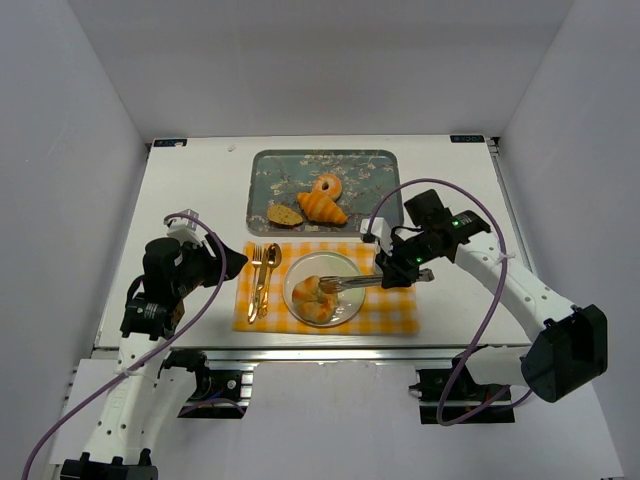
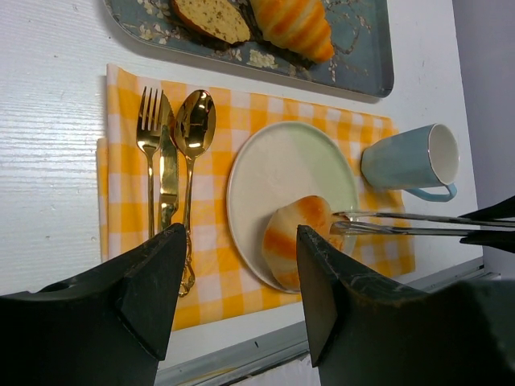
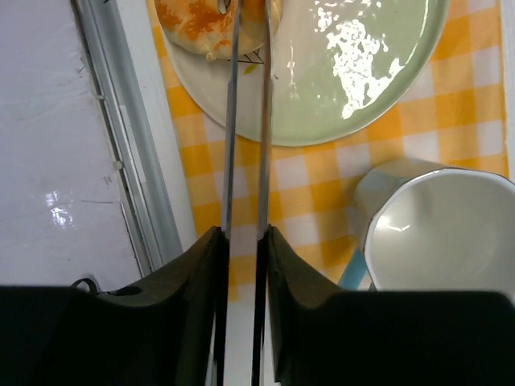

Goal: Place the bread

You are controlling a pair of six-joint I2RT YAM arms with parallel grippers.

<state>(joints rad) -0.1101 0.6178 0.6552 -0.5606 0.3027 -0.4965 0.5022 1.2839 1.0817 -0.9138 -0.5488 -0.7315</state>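
The bread (image 1: pixel 315 298), a glossy golden-orange bun, lies on the pale green plate (image 1: pixel 296 272), towards its near edge. It also shows in the left wrist view (image 2: pixel 298 237) and at the top of the right wrist view (image 3: pixel 201 24). My right gripper (image 1: pixel 392 274) is shut on metal tongs (image 1: pixel 352 283) near their handle end (image 3: pixel 243 237). The tong arms (image 3: pixel 232 121) reach over the plate (image 3: pixel 354 96) and their tips touch the bun's side (image 2: pixel 342 223). I cannot tell if they pinch it. My left gripper (image 1: pixel 228 262) is open and empty, left of the cloth (image 2: pixel 239 241).
A yellow checked cloth (image 1: pixel 395 315) lies under the plate. A gold fork, knife and spoon (image 1: pixel 260 280) lie left of the plate. A light blue cup (image 2: pixel 410 161) stands right of it. A patterned tray (image 1: pixel 262 170) behind holds a croissant (image 1: pixel 322 208), a ring pastry (image 1: pixel 326 186) and a dark slice (image 1: pixel 285 214).
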